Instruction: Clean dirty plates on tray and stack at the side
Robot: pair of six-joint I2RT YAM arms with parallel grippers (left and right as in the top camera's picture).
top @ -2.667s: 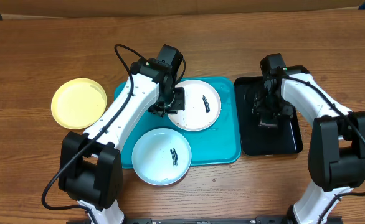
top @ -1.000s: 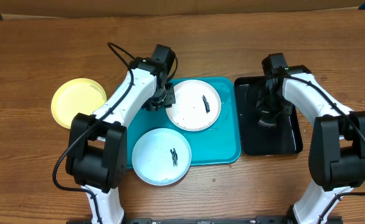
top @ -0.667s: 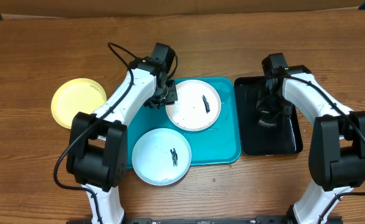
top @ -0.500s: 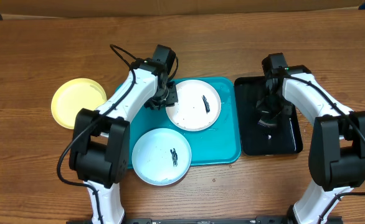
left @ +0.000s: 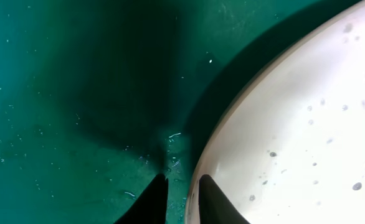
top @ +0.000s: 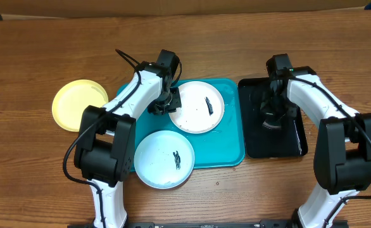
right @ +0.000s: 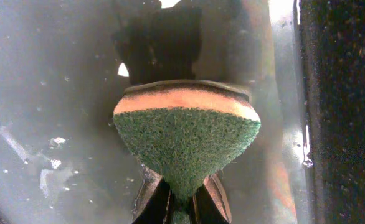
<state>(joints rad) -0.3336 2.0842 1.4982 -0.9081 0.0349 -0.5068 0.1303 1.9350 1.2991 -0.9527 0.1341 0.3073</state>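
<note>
Left pincer (top: 165, 104): overhead, at the 9 o'clock edge of the white plate (top: 198, 106); spread or pressed together not readable from above.
White plate: on the turquoise tray (top: 230, 142), toward 12 o'clock; black smear near its middle.
Blue plate (top: 164, 159): on the same tray toward 7 o'clock, overhanging the rim, also smeared.
Yellow plate (top: 79, 104): off the tray on the table (top: 46, 50), out at 9 o'clock; no smear visible.
Right pincer (top: 273, 120): over the black tray (top: 287, 142), at 3 o'clock of the turquoise one.
Left wrist view: fingers (left: 152, 202) at 6 o'clock, narrow gap, one on either side of the white plate's rim; firmly clamped or not, cannot tell.
Right wrist view: pressed together on the green-and-orange sponge (right: 185, 137), above the wet black floor.
Step in hand, by judgement: steadying the white plate for scrubbing.
Doing it well: seat the rim deep between the fingers, keep the hold low against the tray to prevent tipping or skating, then bring the sponge flat across the smear.
</note>
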